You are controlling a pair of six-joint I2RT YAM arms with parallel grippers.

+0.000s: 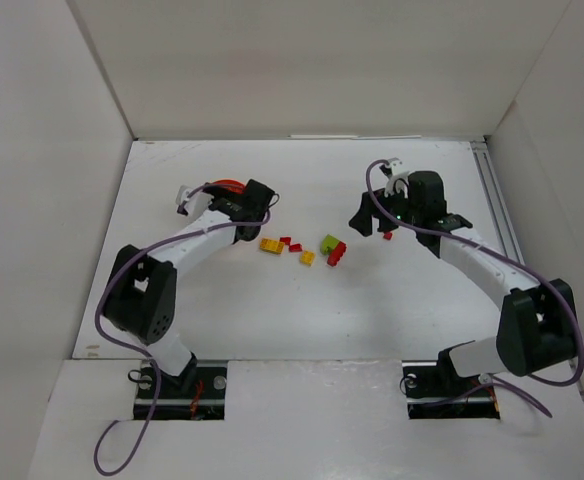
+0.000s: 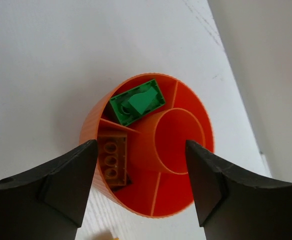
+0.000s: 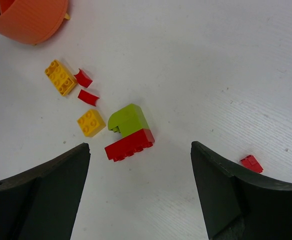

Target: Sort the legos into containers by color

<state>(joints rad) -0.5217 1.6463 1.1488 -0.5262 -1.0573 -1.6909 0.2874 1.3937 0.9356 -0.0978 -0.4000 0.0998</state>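
Observation:
The orange bowl sits right under my left gripper, which is open and empty above it. A green brick lies in one compartment and a brown brick in another. In the top view the bowl is partly hidden by the left gripper. My right gripper is open and empty above the table, just near of a lime brick touching a red brick. Two yellow bricks and two small red pieces lie to their left. Another small red piece lies by the right finger.
White walls enclose the table on three sides. The loose bricks form a cluster between the two arms. The right gripper hangs right of this cluster. The bowl's edge shows at the top left of the right wrist view.

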